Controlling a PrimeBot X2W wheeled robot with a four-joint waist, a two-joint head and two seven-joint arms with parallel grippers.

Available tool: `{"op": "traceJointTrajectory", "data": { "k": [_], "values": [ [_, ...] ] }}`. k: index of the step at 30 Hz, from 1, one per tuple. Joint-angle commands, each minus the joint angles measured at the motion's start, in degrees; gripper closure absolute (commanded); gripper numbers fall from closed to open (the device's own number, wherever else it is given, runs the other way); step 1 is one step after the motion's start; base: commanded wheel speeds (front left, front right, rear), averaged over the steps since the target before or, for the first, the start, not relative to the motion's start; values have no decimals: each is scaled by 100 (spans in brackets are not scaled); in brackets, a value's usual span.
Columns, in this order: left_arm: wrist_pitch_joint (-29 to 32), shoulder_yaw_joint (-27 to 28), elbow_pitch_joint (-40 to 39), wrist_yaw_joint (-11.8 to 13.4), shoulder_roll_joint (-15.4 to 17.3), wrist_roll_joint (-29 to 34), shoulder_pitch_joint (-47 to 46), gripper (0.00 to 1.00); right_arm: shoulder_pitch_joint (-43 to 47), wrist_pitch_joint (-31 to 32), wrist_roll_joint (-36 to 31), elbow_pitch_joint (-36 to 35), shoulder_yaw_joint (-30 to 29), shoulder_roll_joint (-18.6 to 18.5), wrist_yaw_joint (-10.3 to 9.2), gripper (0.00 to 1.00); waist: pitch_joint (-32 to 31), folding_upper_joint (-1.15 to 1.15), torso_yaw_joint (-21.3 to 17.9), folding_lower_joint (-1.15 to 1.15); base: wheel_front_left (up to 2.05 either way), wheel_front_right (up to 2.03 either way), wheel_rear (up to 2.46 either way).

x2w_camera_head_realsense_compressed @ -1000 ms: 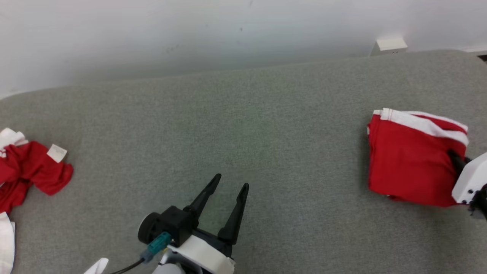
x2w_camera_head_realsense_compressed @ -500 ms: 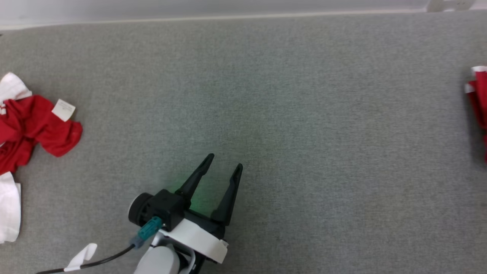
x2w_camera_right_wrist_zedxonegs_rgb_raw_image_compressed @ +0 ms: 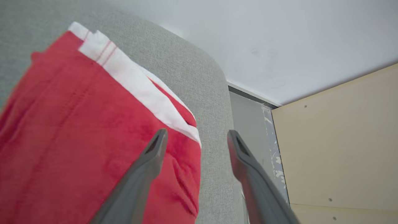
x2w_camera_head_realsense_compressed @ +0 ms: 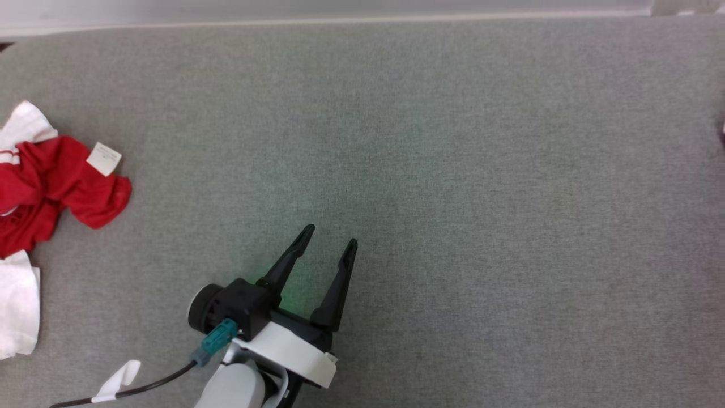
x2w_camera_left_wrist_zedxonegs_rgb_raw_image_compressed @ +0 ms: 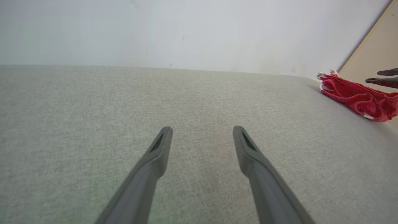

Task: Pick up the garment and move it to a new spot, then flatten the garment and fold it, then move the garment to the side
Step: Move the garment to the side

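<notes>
Down at the bottom of the head view, a bit left of the middle, the left end effector (x2w_camera_head_realsense_compressed: 330, 234) is hovering over the grey desk (x2w_camera_head_realsense_compressed: 481, 198). Its two dark fingers are spread apart and it is holding nothing (a faint green glow is showing on the desk under it). In the left wrist view, bare grey desk is showing between those fingers.

At the left edge of the head view, a crumpled red garment (x2w_camera_head_realsense_compressed: 62, 187) is lying in a heap with a small white tag (x2w_camera_head_realsense_compressed: 104, 158) on top. A white cloth (x2w_camera_head_realsense_compressed: 17, 306) is lying just below it in the frame. Nothing is touching those two.

The right end effector (x2w_camera_right_wrist_zedxonegs_rgb_raw_image_compressed: 197, 133) is spread open too, at the bottom middle of the right wrist view. One finger is hanging over the edge of the folded garment (x2w_camera_right_wrist_zedxonegs_rgb_raw_image_compressed: 77, 124), which is lying flat on the desk near a rounded corner. The garment is red with a white striped band. The end effector is not pinching it (I cannot tell if a finger is brushing the cloth). In the left wrist view, this folded garment is showing far off at the right edge, with the pale wall (x2w_camera_left_wrist_zedxonegs_rgb_raw_image_compressed: 186, 31) behind.

I am thinking the job is nearly over, because the garment is looking folded and is sitting off at the side. What is left is likely just pulling the right arm away (and maybe the crumpled one is waiting for its turn).
</notes>
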Motion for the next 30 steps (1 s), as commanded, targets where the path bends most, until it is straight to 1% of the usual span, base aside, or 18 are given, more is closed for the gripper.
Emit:
{"op": "traceJointTrajectory", "data": {
  "k": [1, 3, 8, 11, 14, 16, 19, 23, 26, 30],
  "values": [
    [-2, 26, 13, 10, 17, -56, 37, 0, -103, -154, -96, 59, -89, -28, -15, 0, -143, 0, -41, -1, 0, 0, 0],
    [-2, 73, 18, 10, 3, -83, 93, 0, -95, -409, -224, 105, -248, 77, -14, 0, -321, 0, -71, -1, 0, 0, 0],
    [-2, 356, 47, 10, -28, -149, 300, 0, 22, -1055, -240, 85, -580, 540, -14, 0, -880, 0, -142, -1, 0, 0, 0],
    [-1, 594, 29, 9, -57, -157, 457, 0, 203, -1284, -207, -98, -653, 845, -14, 0, -1227, 0, -160, -1, 0, 0, 0],
    [-1, 841, 28, 11, -65, -119, 603, 0, 431, -1370, -92, -460, -691, 1061, -14, 0, -1554, 0, -148, -1, 0, 0, 0],
    [-1, 986, 9, 15, -74, -67, 680, 0, 661, -1404, -33, -793, -681, 1102, -14, 0, -1738, 0, -132, -1, 0, 0, 0],
    [-1, 1204, -34, 35, -91, -31, 824, 0, 1131, -1406, 202, -1464, -824, 1184, -14, 0, -1996, 0, -120, -1, 0, 0, 0],
    [-1, 1452, 30, 43, -101, 19, 1009, 0, 2015, -1408, 512, -2416, -1092, 1371, -14, 0, -2256, 0, -121, -1, 0, 0, 0],
    [-1, 1570, 66, 37, -116, 47, 1121, 0, 2635, -1410, 664, -3064, -1247, 1426, -14, 0, -2358, 0, -101, -1, 0, 0, 0],
    [-1, 1693, 147, 28, -132, 12, 1237, 0, 3462, -1410, 718, -3855, -1519, 1655, -14, 0, -2422, 0, -86, -1, 0, 0, 0]
  ]
}}
